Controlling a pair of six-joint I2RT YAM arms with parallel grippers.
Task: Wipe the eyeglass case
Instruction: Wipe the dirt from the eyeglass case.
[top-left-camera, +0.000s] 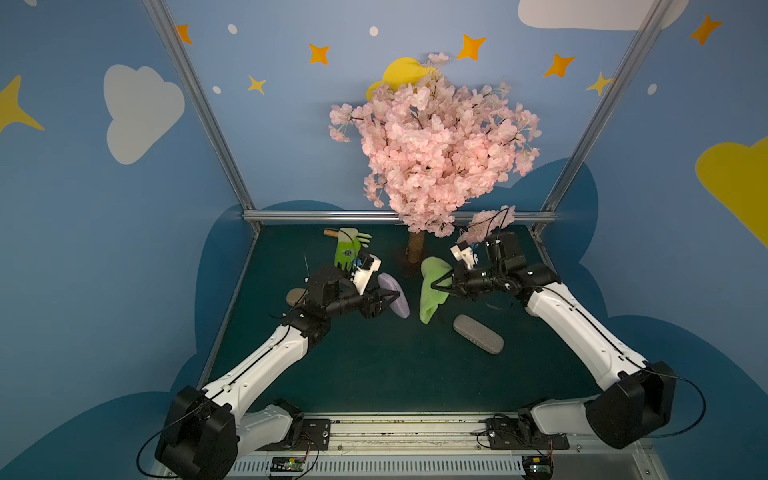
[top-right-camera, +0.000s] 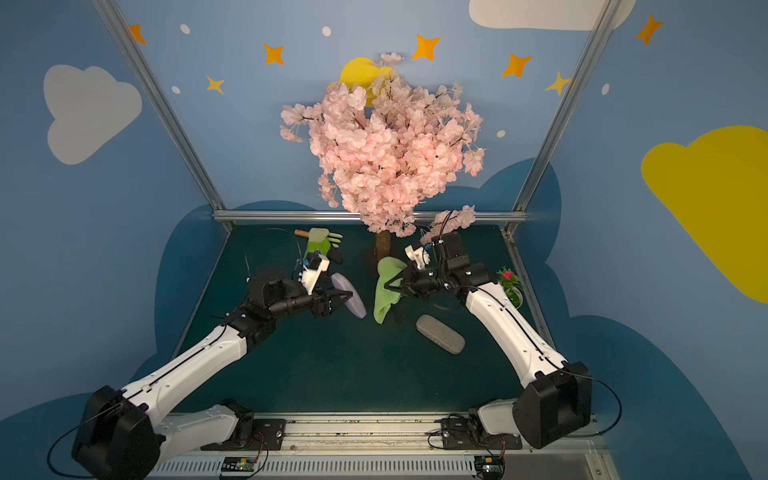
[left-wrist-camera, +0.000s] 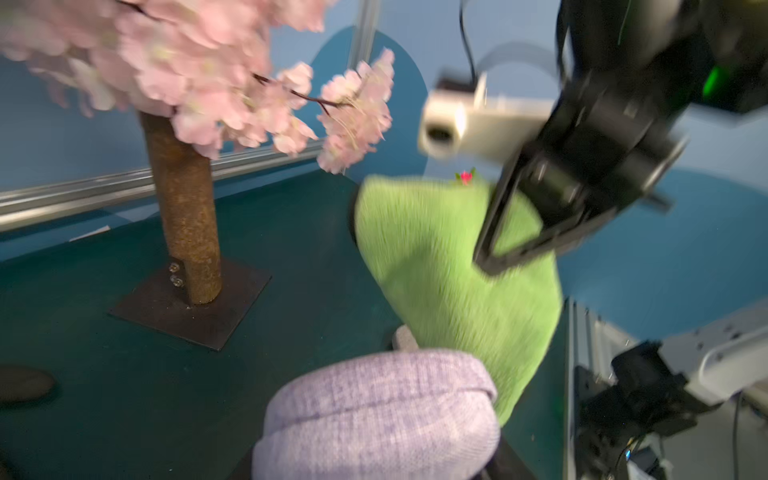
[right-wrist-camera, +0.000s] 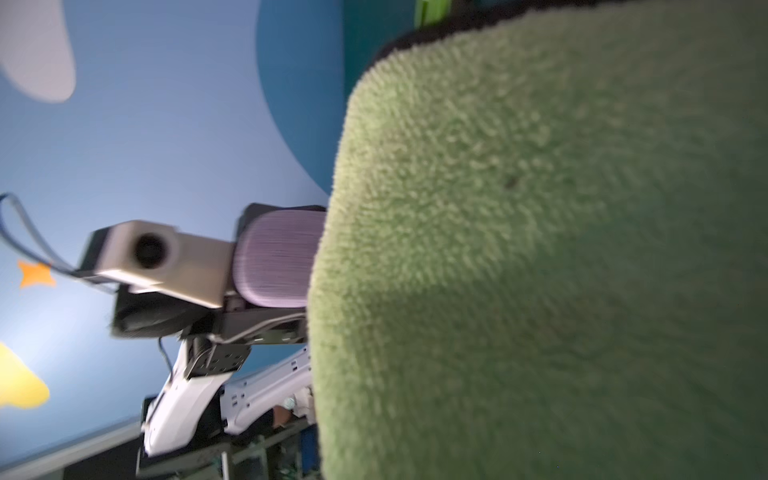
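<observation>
Over by the left edge of the table (top-left-camera: 374, 365) a tan oval thing (top-left-camera: 296, 296) is lying idle, and a green garden glove (top-left-camera: 347, 249) is sitting toward the back left corner. Now the left gripper (top-left-camera: 394, 296) is clamping the purple eyeglass case (top-left-camera: 400, 309) around its middle. It's holding the case clear of the surface, tilted, one long face turned toward the other arm. I'd say that's so the cloth can get at it. The blossom tree (top-left-camera: 414, 247) is standing at the middle of the back edge. Just right of the case, the right gripper (top-left-camera: 434, 286) is pinching the green cloth (top-left-camera: 430, 307) tight, letting most of it hang loose as a wiping pad. Cloth and case are hanging near each other; whether they're touching, I can't tell. A grey case (top-left-camera: 478, 333) is resting on the surface toward the right, untouched.
</observation>
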